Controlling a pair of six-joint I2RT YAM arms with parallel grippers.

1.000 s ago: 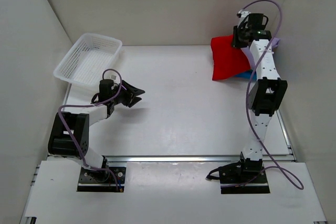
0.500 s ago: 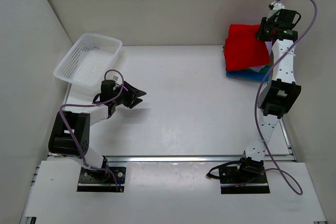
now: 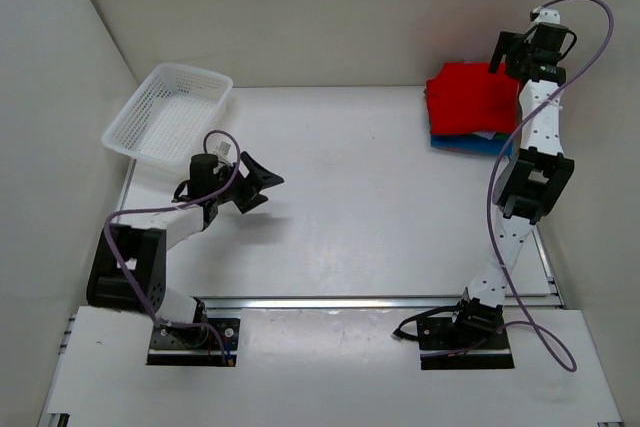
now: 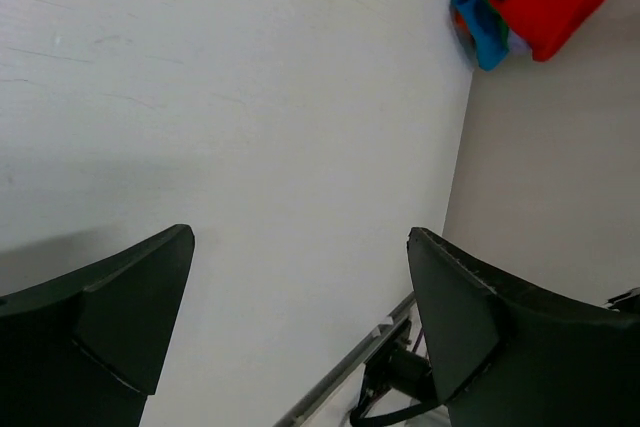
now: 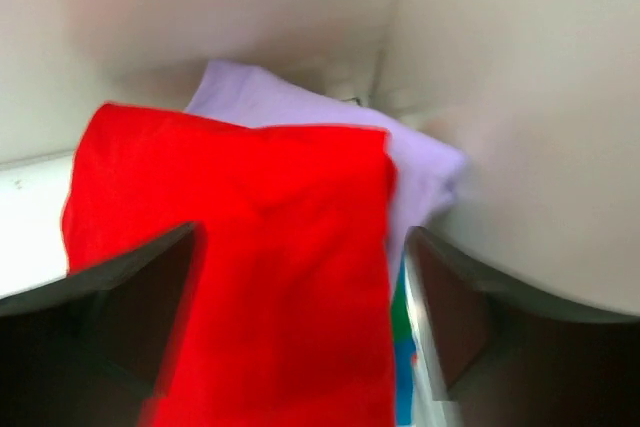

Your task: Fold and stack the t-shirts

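The folded red t-shirt (image 3: 472, 97) lies on top of a stack in the far right corner, with a blue shirt (image 3: 470, 141) showing at its near edge. In the right wrist view the red shirt (image 5: 250, 267) fills the middle, a lavender shirt (image 5: 400, 162) sticks out behind it and green and blue edges (image 5: 403, 347) show at its right. My right gripper (image 3: 512, 54) hangs open above the stack's far right edge, holding nothing (image 5: 300, 257). My left gripper (image 3: 262, 183) stands open and empty over bare table at the left (image 4: 300, 247).
A white mesh basket (image 3: 168, 112) stands at the far left. Walls close in the table on the left, back and right. A metal rail (image 3: 350, 301) runs along the near edge by the arm bases.
My right gripper carried the red shirt right onto the stack, then opened and let it go. My left gripper opened wider and stayed nearly in place.
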